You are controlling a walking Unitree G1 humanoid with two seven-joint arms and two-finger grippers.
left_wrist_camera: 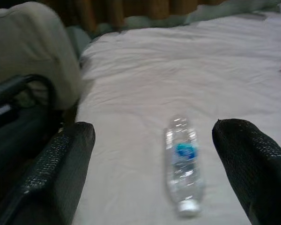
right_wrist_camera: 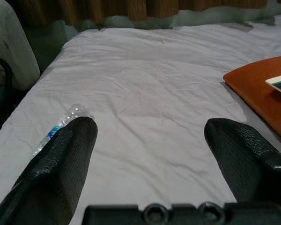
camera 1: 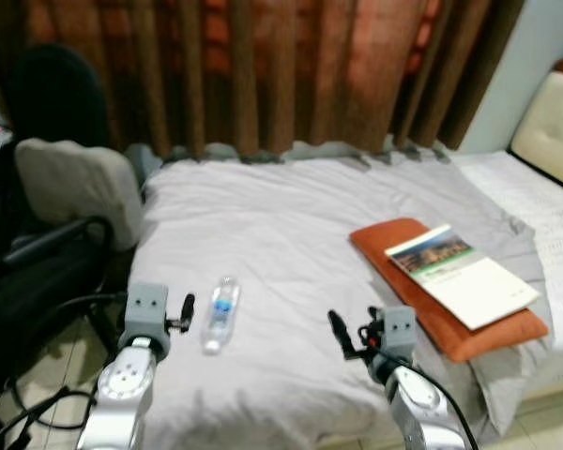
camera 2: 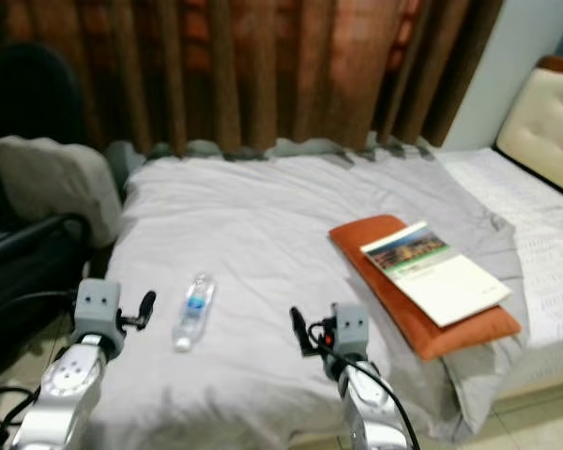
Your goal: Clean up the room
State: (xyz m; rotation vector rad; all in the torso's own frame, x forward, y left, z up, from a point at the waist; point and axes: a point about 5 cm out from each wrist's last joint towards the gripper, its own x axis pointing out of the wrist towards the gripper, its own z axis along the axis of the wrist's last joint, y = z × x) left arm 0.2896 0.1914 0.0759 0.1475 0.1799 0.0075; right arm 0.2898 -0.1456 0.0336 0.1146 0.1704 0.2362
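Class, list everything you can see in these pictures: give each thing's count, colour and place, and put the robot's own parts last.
bed sheet: one, pale grey, spread over the bed.
water bottle: one, clear with a blue label, lying on the sheet near its left edge.
cushion: one, orange, flat on the bed's right side.
booklet: one, white with a picture cover, on the cushion.
curtain: one, brown-orange, behind the bed.
chair: one, black with a pale back pad, left of the bed.
left hand: one, black fingers open, just short of the bottle.
right hand: one, black fingers open, over bare sheet.

bed grey sheet | curtains brown, drawn (reddish glow) | chair black, beside bed | floor tiled
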